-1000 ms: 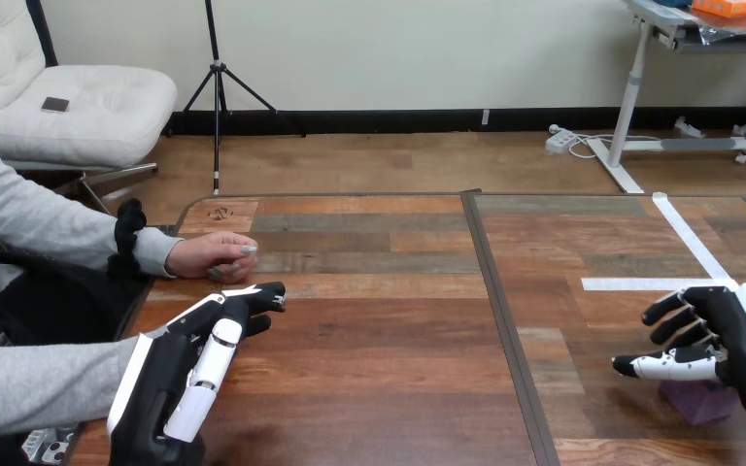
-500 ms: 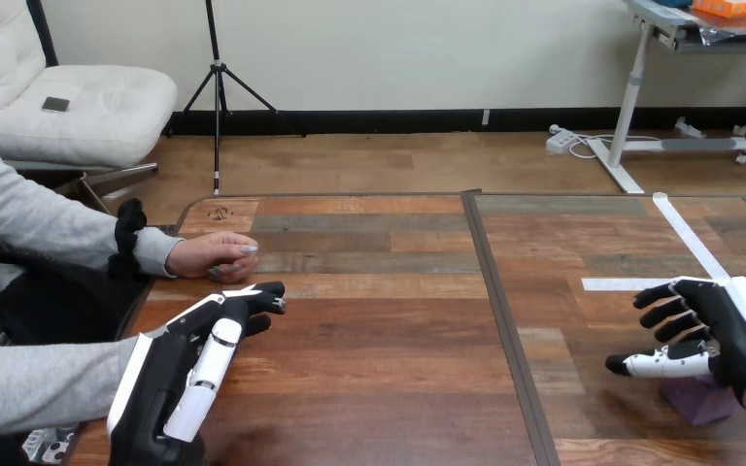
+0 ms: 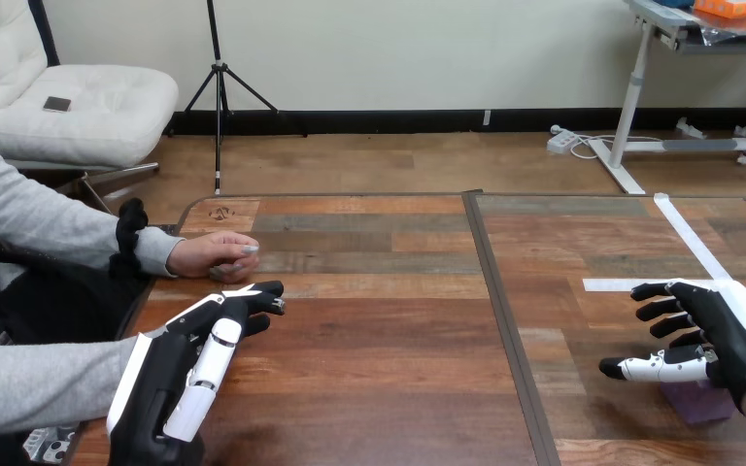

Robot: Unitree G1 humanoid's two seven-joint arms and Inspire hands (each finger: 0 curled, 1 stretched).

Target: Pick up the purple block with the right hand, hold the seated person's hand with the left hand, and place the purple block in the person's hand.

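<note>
"Hovering open like that, what could the right hand [image 3: 724, 340] get wrong?"

"Its fingers are spread, its thumb [image 3: 653, 368] sticks out sideways, and it holds nothing. The block [image 3: 697, 402] lies just under the palm, toward the wrist. If the hand drops straight down, I'd guess the fingers land beyond the block and close on bare table [image 3: 398, 369], or the thumb shoves it away."

"And the left hand [image 3: 189, 374]?"

"Open too, with relaxed fingers and nothing in it. The person's hand [image 3: 212, 256] rests just past its fingertips, apart from them, and looks curled, palm down. Unless that hand opens, the block has nowhere to land and could slip off."

"How does the block look?"

"Purple, matte and low. Only the part below the thumb shows; the hand covers the rest, so I can't tell its full shape. It seems to lie flat on the table, with a straight edge nearest the wrist"
</note>
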